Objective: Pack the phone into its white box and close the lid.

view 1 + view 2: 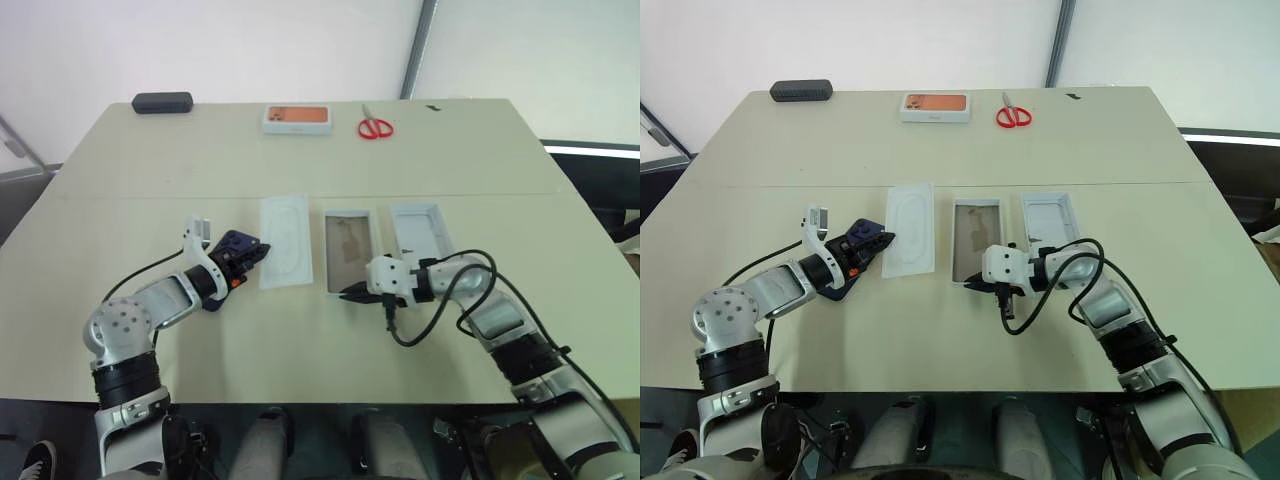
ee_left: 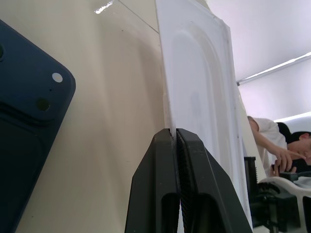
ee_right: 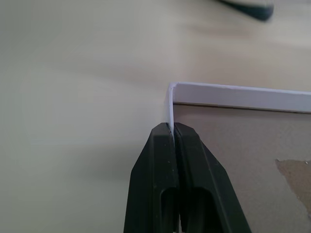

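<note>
**A:** Where do our grippers stand?

**B:** Our right gripper (image 3: 172, 124) has its 2 black fingers pinched tight on the thin wall of the shallow white cardboard box with the brownish floor (image 1: 347, 250), right at its near corner. Our left gripper (image 2: 175, 131) is clamped the same way on the edge of the flat white moulded insert with the oval recess (image 2: 199, 87).

**A:** And the slim dark navy-blue phone (image 2: 24, 126)?

**B:** It lies on the beige table (image 1: 300, 170) just beside the insert, on its outer left side, close by our left fingers. Nothing holds it. Its glossy back faces up, with the wide camera bar showing.

**A:** How will it handle?

**B:** We judge it stiff, dense for its size, and slick on that glossy back. Lying flat, it offers little to grip, so we would take it by its 2 long edges near the middle, away from the lenses. The box is light, thin card: a pinch on 1 wall will drag it, and could bend the wall.

**A:** Which way do things point?

**B:** The box's long axis runs straight away from us. The shallow white cardboard lid (image 1: 420, 232) lies parallel just to its right, open side up, and the insert lies parallel just to its left. Our left gripper hides most of the phone in the head views, so we cannot tell its long axis for certain.
</note>
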Tool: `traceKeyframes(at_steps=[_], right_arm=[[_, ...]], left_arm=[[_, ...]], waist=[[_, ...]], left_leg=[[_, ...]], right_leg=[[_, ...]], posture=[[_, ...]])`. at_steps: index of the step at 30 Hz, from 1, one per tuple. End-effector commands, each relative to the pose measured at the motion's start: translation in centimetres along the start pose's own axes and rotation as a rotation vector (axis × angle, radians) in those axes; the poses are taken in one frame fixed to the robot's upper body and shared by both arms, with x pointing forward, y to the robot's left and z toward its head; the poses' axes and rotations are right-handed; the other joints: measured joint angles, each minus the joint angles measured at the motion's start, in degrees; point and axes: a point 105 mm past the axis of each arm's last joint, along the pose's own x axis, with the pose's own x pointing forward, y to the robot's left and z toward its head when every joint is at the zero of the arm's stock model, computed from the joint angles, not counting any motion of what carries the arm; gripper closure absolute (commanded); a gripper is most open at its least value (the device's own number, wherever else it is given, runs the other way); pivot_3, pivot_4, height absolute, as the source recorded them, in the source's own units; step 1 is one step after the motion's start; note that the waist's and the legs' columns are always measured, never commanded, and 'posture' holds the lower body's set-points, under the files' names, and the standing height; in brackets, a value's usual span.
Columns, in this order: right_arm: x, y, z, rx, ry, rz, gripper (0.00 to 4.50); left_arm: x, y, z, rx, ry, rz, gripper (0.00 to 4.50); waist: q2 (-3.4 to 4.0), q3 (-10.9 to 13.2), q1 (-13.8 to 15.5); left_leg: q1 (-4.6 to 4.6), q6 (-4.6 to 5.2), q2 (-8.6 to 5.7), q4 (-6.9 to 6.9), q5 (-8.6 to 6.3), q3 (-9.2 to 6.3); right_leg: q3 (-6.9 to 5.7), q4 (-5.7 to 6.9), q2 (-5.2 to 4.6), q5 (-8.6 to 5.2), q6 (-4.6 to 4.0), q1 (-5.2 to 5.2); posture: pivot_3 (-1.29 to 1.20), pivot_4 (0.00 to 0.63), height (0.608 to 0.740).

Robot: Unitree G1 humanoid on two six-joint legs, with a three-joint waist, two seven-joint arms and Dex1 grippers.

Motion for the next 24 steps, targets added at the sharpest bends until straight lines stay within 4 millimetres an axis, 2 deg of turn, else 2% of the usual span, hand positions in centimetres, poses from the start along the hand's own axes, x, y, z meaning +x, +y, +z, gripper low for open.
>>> traceKeyframes(at_steps=[1,8,11,15,17,24], right_arm=[[0.4,-0.3,2.6,-0.06,-0.06,-0.024,4.45],[0.7,-0.5,2.3,-0.031,-0.038,-0.065,4.45],[1.0,-0.4,2.6,-0.023,-0.054,-0.058,3.61],[0.6,-0.3,2.4,-0.051,-0.039,-0.069,1.65],[-0.4,-0.9,2.4,-0.055,-0.033,-0.098,0.62],[-6.2,-3.2,1.4,-0.015,0.024,-0.236,0.62]], left_arm=[[0.1,-1.2,1.1,0.018,-0.043,-0.043,4.5],[0.2,-1.4,1.3,0.036,-0.039,-0.042,4.5],[0.3,-1.5,1.3,0.028,-0.043,-0.045,4.5],[0.5,-1.6,1.0,0.03,-0.037,-0.046,4.5],[0.6,-1.6,0.7,0.037,-0.029,-0.045,4.5],[1.9,-2.2,-0.5,0.036,-0.015,-0.055,4.5]], waist=[[-0.01,0.0,0.21],[-0.01,0.0,0.29],[-0.01,0.0,0.09],[-0.01,0.0,0.16],[-0.01,0.0,0.21],[-0.03,0.01,0.42]], left_leg=[[0.0,-0.01,-0.01,0.0,0.01,-0.03],[-0.02,-0.01,-0.06,0.0,0.0,-0.02],[-0.02,-0.01,-0.05,-0.01,0.0,-0.01],[-0.02,-0.01,-0.04,-0.02,0.01,-0.01],[-0.02,-0.01,-0.05,-0.01,0.0,-0.01],[-0.04,-0.01,-0.08,0.0,0.0,-0.01]], right_leg=[[-0.01,0.0,0.0,0.0,0.0,0.01],[-0.02,-0.01,-0.05,0.0,0.0,0.01],[-0.02,-0.01,-0.02,0.0,0.0,0.0],[-0.02,-0.01,-0.01,0.0,0.0,-0.01],[-0.02,-0.01,-0.02,0.0,0.0,0.0],[-0.03,-0.08,-0.07,0.0,0.0,0.03]], posture=[[0.0,0.15,0.74],[0.0,0.15,0.74],[0.0,0.15,0.74],[0.0,0.15,0.74],[0.0,0.15,0.74],[0.0,0.15,0.74]])
